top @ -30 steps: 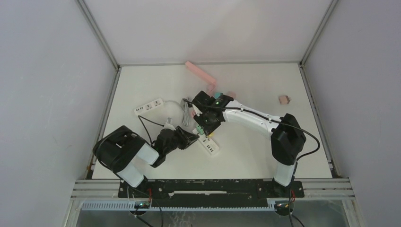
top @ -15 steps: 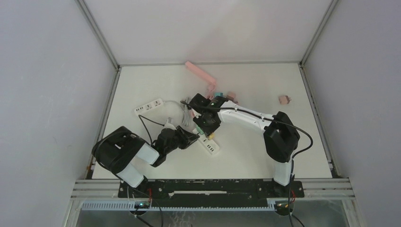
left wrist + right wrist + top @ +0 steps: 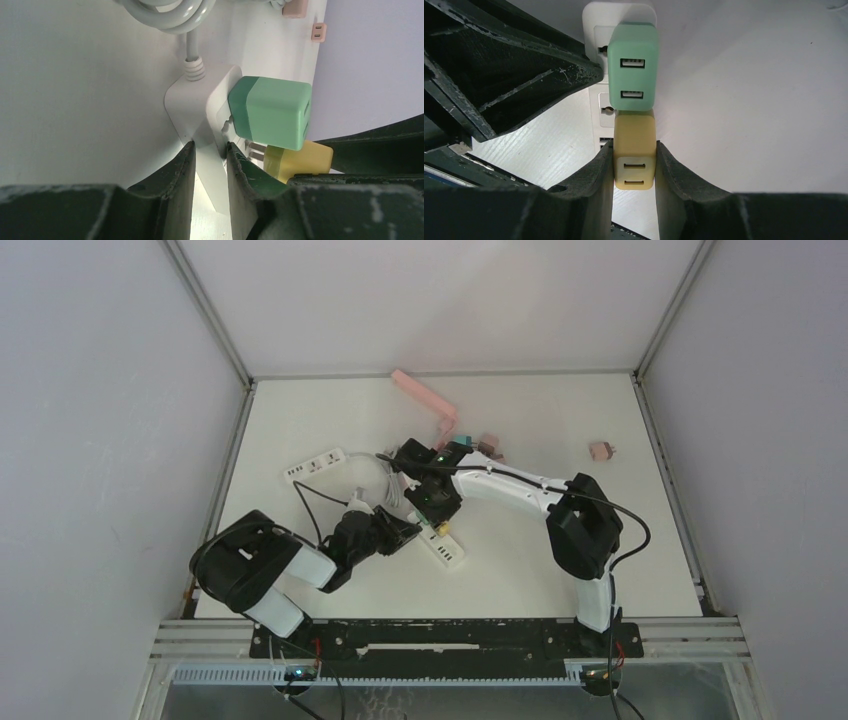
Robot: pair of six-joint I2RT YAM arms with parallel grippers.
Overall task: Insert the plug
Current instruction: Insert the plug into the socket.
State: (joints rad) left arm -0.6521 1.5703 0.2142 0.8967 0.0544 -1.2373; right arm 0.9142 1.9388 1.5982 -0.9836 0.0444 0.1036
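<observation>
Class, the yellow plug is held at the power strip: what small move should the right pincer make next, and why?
Probably press the yellow plug straight into the power strip. The right pincer grips it beside the green plug, its prongs are partly exposed, and the left pincer clamps the strip.

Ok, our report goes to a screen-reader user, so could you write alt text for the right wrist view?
The right claw clamps a yellow plug from both sides, over a white power strip. A green charger with two USB ports sits in the strip directly beyond the yellow one.
</observation>
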